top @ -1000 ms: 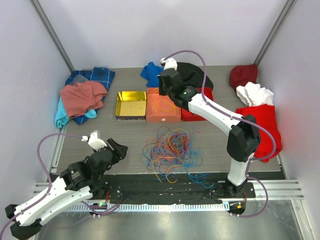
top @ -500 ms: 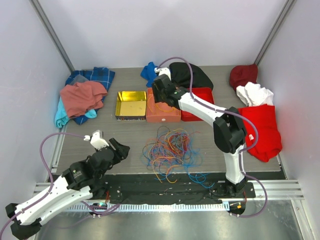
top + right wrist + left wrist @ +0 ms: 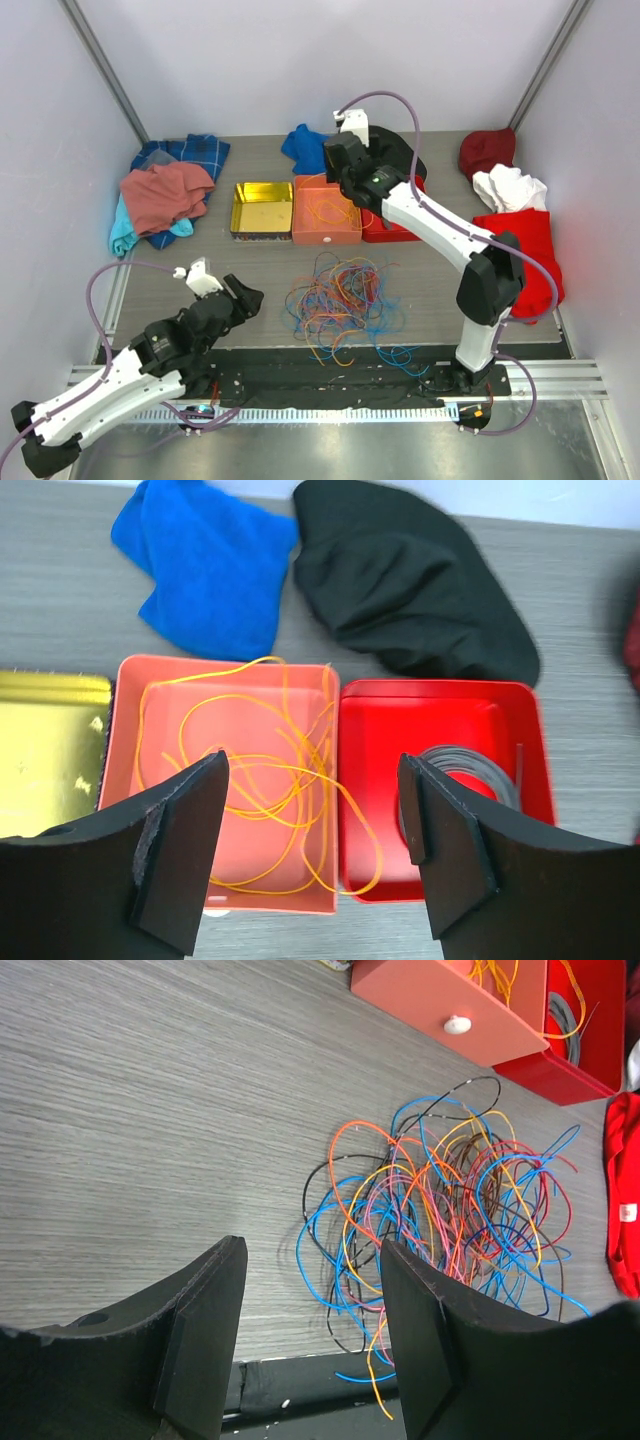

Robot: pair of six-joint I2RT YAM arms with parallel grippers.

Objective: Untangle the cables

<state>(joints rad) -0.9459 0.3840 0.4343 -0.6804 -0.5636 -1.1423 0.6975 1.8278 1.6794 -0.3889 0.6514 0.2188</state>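
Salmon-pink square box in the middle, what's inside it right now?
A loose orange-yellow cable lies looped inside the salmon-pink square box, one loop spilling into the red box. Black gripper fingers hide its near corner.

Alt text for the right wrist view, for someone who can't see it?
The open right gripper hangs over an orange tray holding a loose orange cable, one loop spilling into the red tray beside it, where a grey coil lies. A gold tin sits left; a blue cloth and a black cloth lie beyond.
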